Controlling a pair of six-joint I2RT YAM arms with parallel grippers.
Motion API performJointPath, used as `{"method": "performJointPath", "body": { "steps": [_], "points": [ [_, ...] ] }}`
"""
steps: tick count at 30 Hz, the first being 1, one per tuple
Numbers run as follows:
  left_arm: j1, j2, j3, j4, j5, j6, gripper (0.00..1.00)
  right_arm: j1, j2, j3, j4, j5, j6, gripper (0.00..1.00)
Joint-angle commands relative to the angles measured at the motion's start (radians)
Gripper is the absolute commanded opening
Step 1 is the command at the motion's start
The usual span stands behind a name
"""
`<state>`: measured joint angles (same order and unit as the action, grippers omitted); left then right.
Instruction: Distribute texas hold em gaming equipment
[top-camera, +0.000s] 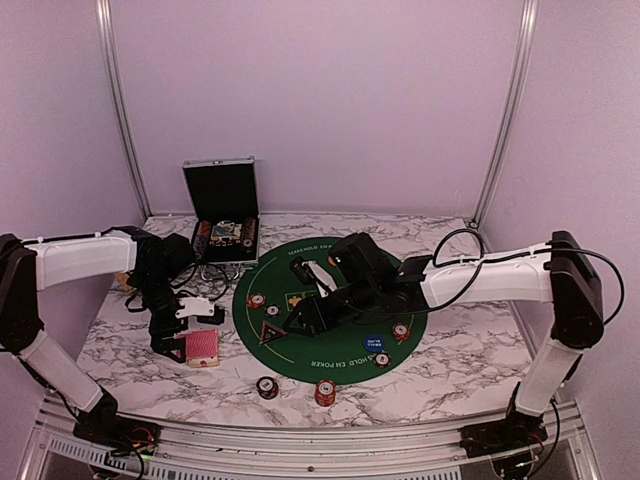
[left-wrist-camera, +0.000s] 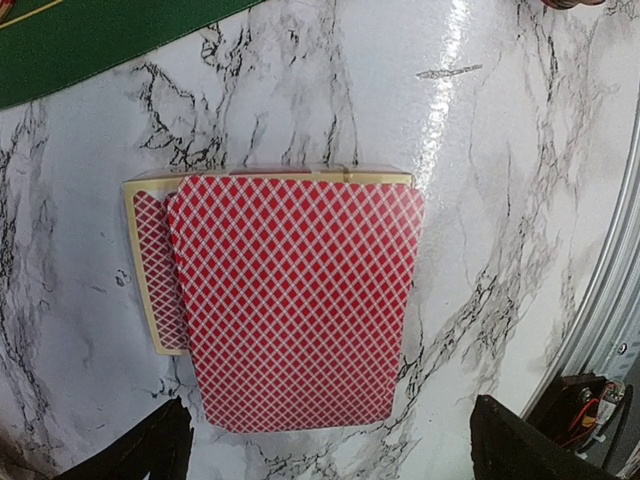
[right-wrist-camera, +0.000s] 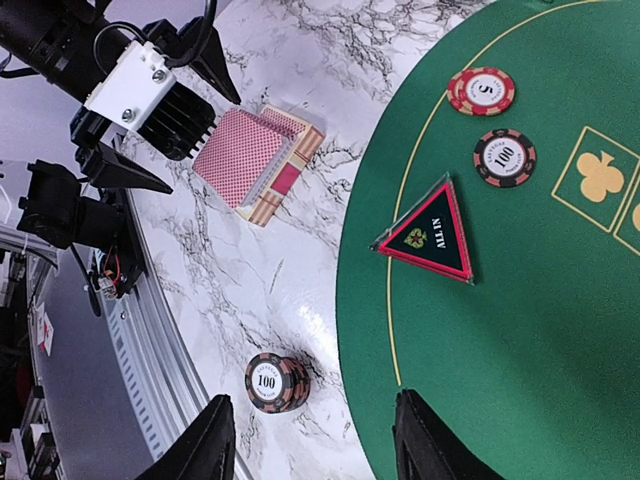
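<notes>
At the near edge of your bench (top-camera: 450, 370), two chip stacks stand apart on the marble, a dark stack (top-camera: 267, 387) to the left and a red stack (top-camera: 325, 392) to the right; both sit off the mat (right-wrist-camera: 520, 350). Just beyond and to the left, the cards (left-wrist-camera: 290, 300) lie face down on the marble in a slightly fanned pile, near the mat's edge but not on it; your left claw (left-wrist-camera: 330, 430) hangs over them with its jaws spread wide and nothing in its grip. Farther in, on the mat's left side, the triangle button (right-wrist-camera: 430, 232) lies flat, with a dark chip (right-wrist-camera: 505, 158) and a red-white chip (right-wrist-camera: 481, 91) just past it; the blue button (top-camera: 375, 342) rests on the mat's right side with two single chips near it. Your right claw (right-wrist-camera: 310, 430) hovers above the mat's left part, partly open and holding nothing. At the far edge, the case (top-camera: 222, 190) stands open with chips inside.
</notes>
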<state>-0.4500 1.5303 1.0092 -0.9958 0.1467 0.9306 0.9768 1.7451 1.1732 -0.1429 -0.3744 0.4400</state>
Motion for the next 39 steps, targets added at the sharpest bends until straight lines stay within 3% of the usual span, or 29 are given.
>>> {"method": "performJointPath", "body": {
  "steps": [1,39],
  "points": [
    [-0.011,-0.032,-0.031,0.071,-0.025,-0.027,0.99,-0.007,-0.029,0.003,-0.016,0.013,-0.006,0.54],
    [-0.012,-0.02,-0.09,0.116,-0.058,0.03,0.99,-0.008,-0.036,-0.015,-0.008,0.011,0.002,0.55]
  ]
}}
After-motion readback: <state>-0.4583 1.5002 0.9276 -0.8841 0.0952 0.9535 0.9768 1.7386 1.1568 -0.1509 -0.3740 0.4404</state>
